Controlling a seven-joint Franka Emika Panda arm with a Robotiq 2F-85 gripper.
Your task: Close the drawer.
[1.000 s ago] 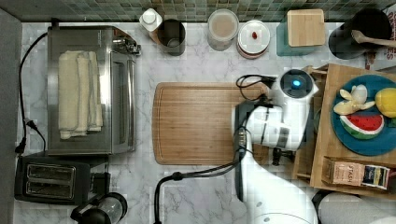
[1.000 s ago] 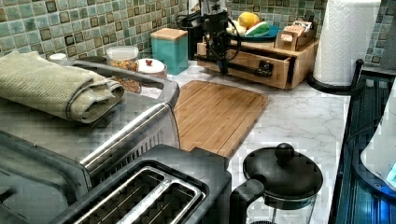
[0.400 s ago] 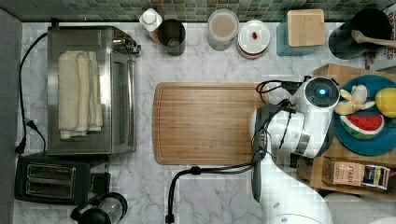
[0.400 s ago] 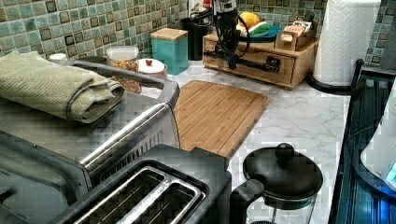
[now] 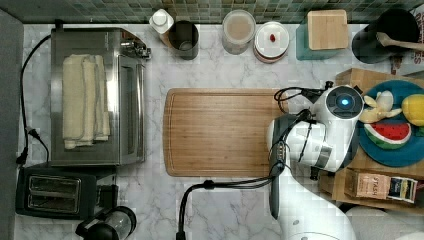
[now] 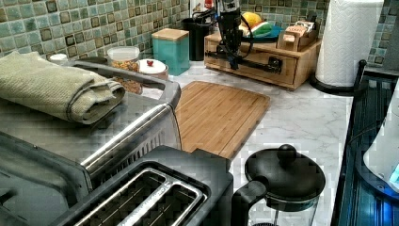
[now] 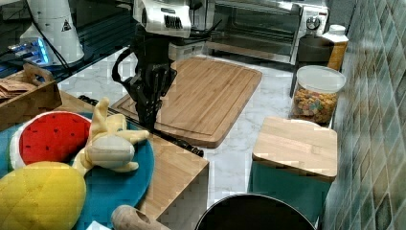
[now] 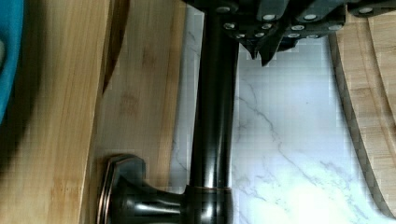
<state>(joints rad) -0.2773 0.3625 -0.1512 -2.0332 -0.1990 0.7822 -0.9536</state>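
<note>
The drawer is pushed into its light-wood cabinet, so its box is hidden and its front panel (image 6: 275,63) (image 8: 140,93) sits flush. A dark bar handle (image 6: 249,63) (image 7: 177,141) (image 8: 215,116) runs across that front. My gripper (image 6: 234,63) (image 7: 146,115) (image 8: 264,53) points down at the handle, fingertips together on the handle's countertop side, right beside the bar. The fingers hold nothing. In the top view my white arm (image 5: 325,135) covers the cabinet's front edge.
A darker grooved cutting board (image 5: 220,132) lies on the marble just in front of the cabinet. On the cabinet top stand a blue plate (image 5: 395,157) of toy fruit and a tea box (image 5: 382,186). A paper towel roll (image 6: 348,42) stands beside the cabinet, a teal canister (image 6: 171,47) behind.
My arm has moved toward the top view's right, against the cabinet. The drawer, pulled out a second ago, has slid in until its front is flush.
</note>
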